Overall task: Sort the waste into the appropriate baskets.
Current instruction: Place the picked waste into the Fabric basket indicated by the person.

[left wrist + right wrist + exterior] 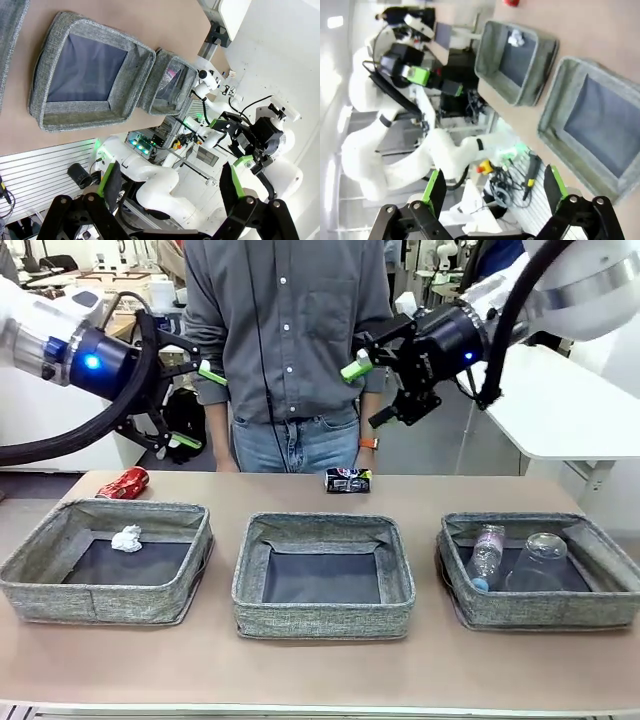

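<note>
Standing by the table (300, 670) watching this one, and both arms are hanging up in the air over the far side. The left hand (198, 407) is at the upper left of the frame with its jaws spread wide and nothing between the green pads. The right hand (368, 395) is upper right of centre, same deal: wide open, holding nothing. They point in toward each other, with a person (290, 330) in a grey shirt standing behind them.

Three grey baskets sit in a row along the lower half. The left basket (40, 580) has the crumpled white paper ball (127, 538) near the middle of its back edge. The middle basket (322, 615) just shows its dark flat bottom. The right basket (620, 590) has the clear water bottle (486, 552) and the clear plastic cup (540, 558) side by side, cup upside down.

Two cans are lying on the bare table behind the baskets. The red can (123, 483) is on its side just past the left basket. The dark printed can (348, 480) is also on its side, behind the middle basket, right in front of the person.
</note>
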Controlling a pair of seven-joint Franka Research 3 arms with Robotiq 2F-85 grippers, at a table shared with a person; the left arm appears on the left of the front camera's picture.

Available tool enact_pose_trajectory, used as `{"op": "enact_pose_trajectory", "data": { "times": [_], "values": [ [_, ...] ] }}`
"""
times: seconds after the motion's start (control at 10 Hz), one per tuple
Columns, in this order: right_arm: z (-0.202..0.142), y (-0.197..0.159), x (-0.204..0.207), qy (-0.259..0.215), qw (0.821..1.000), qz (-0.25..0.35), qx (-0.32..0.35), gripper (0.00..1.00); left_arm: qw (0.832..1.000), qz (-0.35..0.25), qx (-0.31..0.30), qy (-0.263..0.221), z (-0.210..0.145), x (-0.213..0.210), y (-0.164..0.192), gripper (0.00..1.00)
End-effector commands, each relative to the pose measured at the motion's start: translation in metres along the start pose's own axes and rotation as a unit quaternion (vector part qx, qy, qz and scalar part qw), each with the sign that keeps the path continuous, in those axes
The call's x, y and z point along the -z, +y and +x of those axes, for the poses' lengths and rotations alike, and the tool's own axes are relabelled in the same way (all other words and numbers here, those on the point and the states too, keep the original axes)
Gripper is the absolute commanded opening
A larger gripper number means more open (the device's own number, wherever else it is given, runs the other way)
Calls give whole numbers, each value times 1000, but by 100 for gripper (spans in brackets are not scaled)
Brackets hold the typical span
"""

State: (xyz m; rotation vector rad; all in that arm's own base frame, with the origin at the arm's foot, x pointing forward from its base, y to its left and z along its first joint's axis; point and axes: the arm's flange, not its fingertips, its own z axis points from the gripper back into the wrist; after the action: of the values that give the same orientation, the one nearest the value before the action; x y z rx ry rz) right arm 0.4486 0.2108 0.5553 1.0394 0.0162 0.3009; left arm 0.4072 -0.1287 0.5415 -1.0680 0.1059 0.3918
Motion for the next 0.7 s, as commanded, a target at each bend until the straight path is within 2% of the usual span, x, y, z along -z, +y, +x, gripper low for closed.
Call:
{"op": "enact_pose_trajectory", "data": {
  "times": [0.0, 0.6],
  "values": [
    [-4, -10, -15, 2, 997, -48, 55, 100, 1000, 6, -3, 3, -2, -3, -1, 100],
    [-4, -10, -15, 2, 997, -48, 55, 100, 1000, 6, -3, 3, -2, -3, -1, 100]
  ]
}}
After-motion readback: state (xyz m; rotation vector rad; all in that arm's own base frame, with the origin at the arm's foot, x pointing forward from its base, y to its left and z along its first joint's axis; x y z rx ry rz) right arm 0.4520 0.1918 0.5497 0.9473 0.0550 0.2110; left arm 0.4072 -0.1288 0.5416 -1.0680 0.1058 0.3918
